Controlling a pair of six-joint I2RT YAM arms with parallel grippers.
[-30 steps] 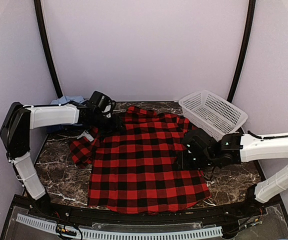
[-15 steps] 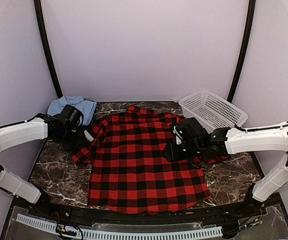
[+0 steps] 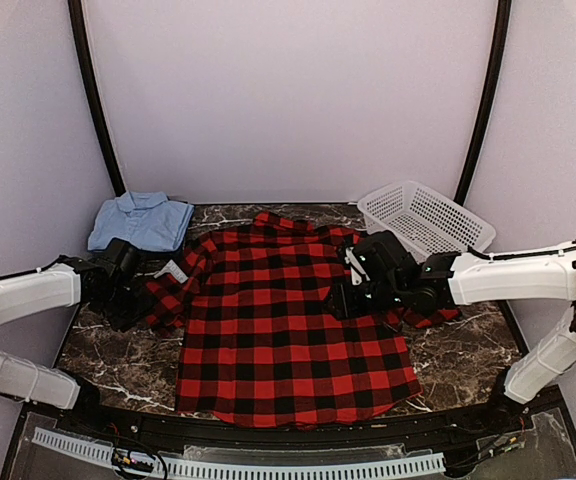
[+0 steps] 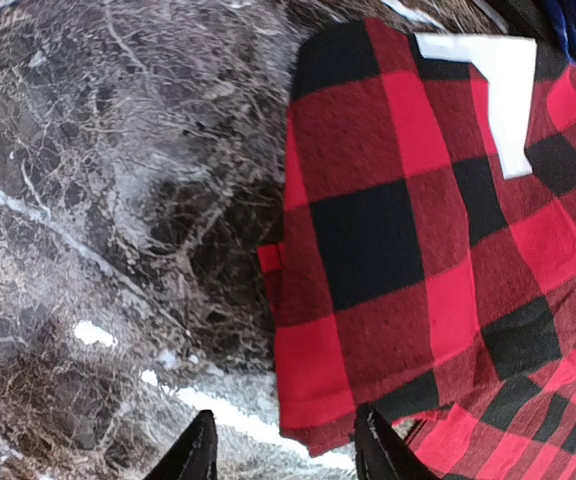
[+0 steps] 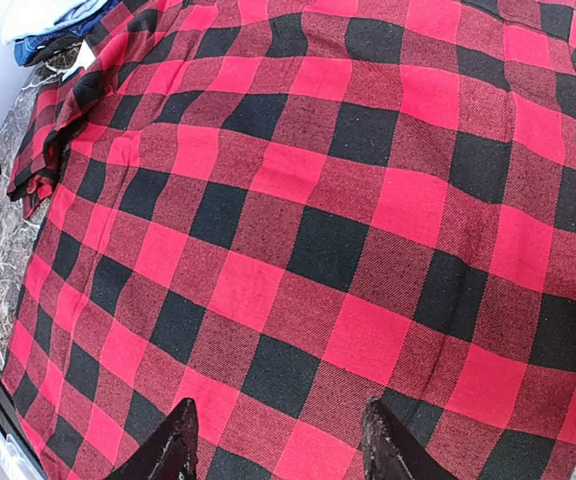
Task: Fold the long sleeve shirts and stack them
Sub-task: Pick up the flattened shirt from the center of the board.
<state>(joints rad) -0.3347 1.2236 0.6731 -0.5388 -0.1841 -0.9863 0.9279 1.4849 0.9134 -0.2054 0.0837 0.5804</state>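
Looks early-ish tbh. Got light blue shirt [image 3: 143, 220] folded at far left, red flannel [image 3: 288, 340] flat mid-table, needing every fold plus stacking. Seeing left gripper [image 4: 290, 452] spread around left sleeve [image 4: 388, 250] edge, right gripper [image 5: 278, 440] spread above flannel, empty.

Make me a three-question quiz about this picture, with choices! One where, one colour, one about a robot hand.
1. What colours is the big shirt spread on the table?
A. green and white
B. red and black
C. all yellow
2. Where is the light blue shirt?
A. on the big shirt
B. hanging from an arm
C. at the table's far left corner
3. What is the right gripper doing?
A. open above the big shirt
B. shut on the light blue shirt
C. shut on the big shirt

1 B: its checks are red and black.
2 C: it lies there by the wall.
3 A: its fingers stand apart, holding nothing.
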